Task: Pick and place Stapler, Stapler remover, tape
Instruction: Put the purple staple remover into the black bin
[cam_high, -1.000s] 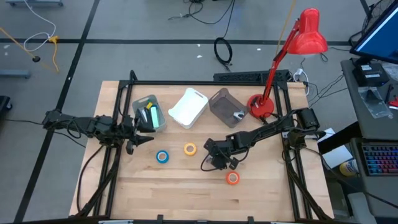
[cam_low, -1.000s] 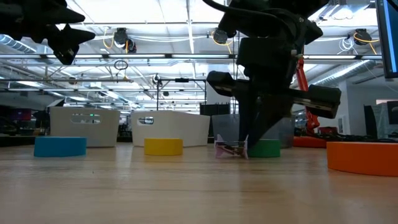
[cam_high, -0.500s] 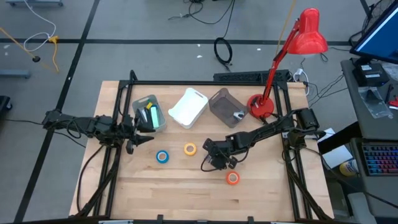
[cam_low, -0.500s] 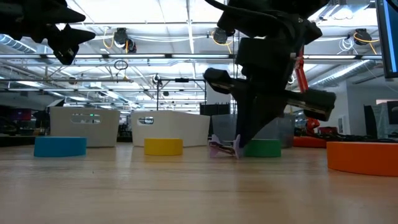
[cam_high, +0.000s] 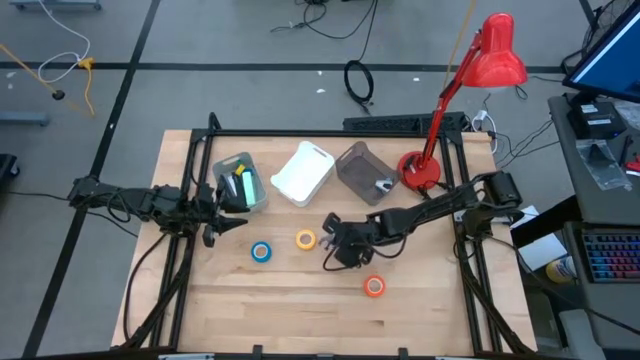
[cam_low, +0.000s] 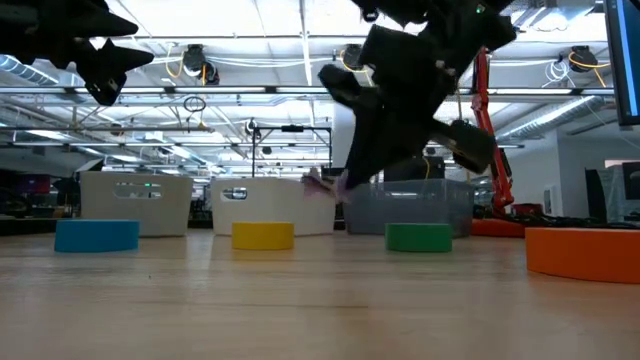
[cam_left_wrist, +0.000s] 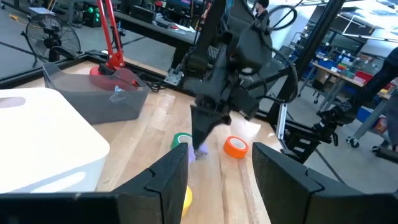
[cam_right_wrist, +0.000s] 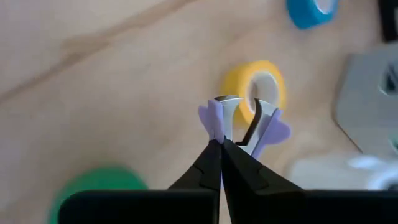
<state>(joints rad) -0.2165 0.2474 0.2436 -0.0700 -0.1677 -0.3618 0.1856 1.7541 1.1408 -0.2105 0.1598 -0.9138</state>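
Note:
My right gripper (cam_right_wrist: 221, 148) is shut on a purple staple remover (cam_right_wrist: 241, 124) with metal claws. It hangs above the table near the middle (cam_high: 332, 250). The tape rolls lie flat on the wood: blue (cam_high: 261, 252), yellow (cam_high: 305, 239), orange (cam_high: 374, 286) and green (cam_low: 418, 237). The green roll is hidden under the arm in the high view. My left gripper (cam_left_wrist: 214, 180) hovers open and level over the table's left part (cam_high: 232, 222), touching nothing. I cannot pick out the stapler. My right gripper pinches the remover between its two fingertips, by one purple plastic side (cam_right_wrist: 215, 127). The fingers slant down from the table's right. The remover juts out past the fingertips (cam_low: 320, 184), lifted clear of the table.
Three bins stand in a row at the back: a clear one (cam_high: 240, 182) with coloured things inside, a white one (cam_high: 302, 172) and a grey one (cam_high: 362, 170). A red desk lamp (cam_high: 420, 172) stands at the back right. Bare wood lies toward the near edge.
My right gripper has risen from the table beside the green roll and swung a little toward the left edge, slanting more. The purple remover, on the wood a second ago, is now lifted clear with it.

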